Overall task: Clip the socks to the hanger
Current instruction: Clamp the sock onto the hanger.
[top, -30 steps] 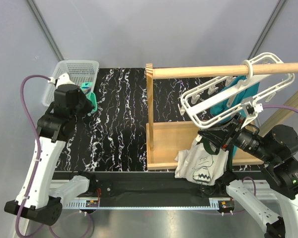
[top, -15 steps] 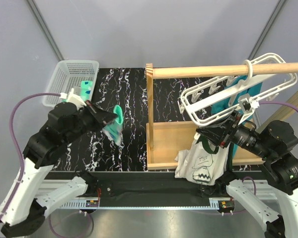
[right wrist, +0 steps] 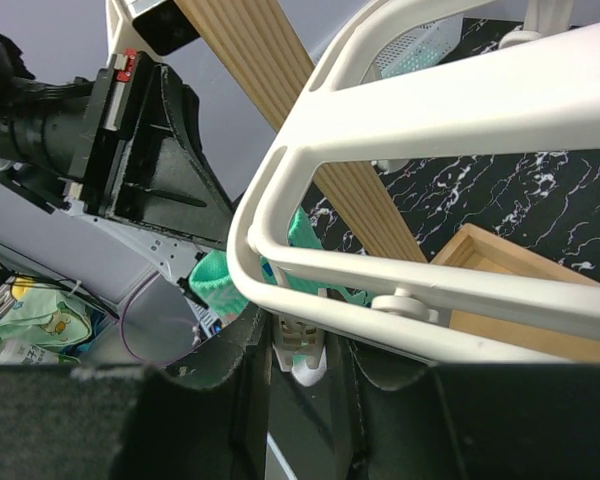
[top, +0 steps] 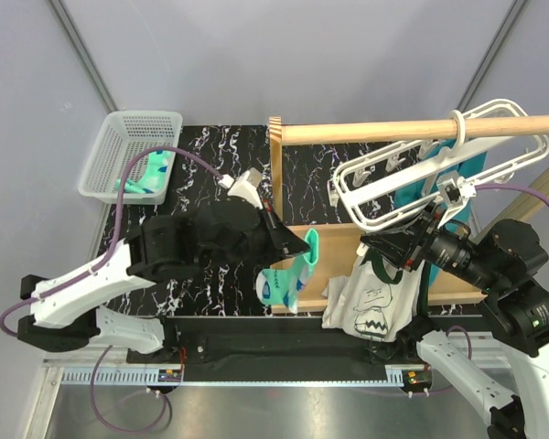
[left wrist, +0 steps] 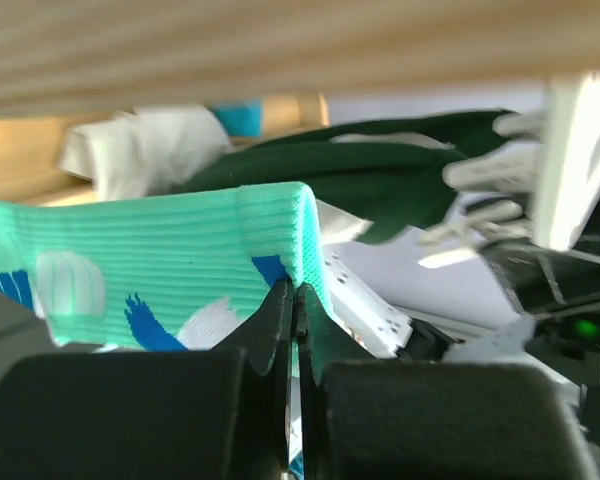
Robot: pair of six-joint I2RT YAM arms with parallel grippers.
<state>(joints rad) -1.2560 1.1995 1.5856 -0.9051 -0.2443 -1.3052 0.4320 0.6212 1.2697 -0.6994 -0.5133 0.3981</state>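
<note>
My left gripper [top: 300,245] is shut on the cuff edge of a mint-green sock [top: 286,276], which hangs below it in front of the wooden stand. In the left wrist view the gripper [left wrist: 295,296] pinches the sock's [left wrist: 160,265] folded edge. The white frame hanger [top: 421,178] hangs from the wooden rod [top: 412,130]. My right gripper [top: 384,249] is under the hanger's near left corner. In the right wrist view the gripper [right wrist: 300,350] is closed around a white clip [right wrist: 302,335] below the hanger frame [right wrist: 400,110]. The sock [right wrist: 212,276] shows just behind it. A second sock [top: 146,174] lies in the basket.
A white mesh basket [top: 119,128] stands at the back left. The wooden stand's upright [top: 275,183] and base tray [top: 325,251] are between the arms. A dark teal garment [top: 435,178] hangs on the hanger. A white printed T-shirt [top: 371,302] hangs below my right gripper.
My left arm has swung from the basket rightward across the table, carrying the sock to just left of the hanger. The right gripper and hanger have barely moved.
</note>
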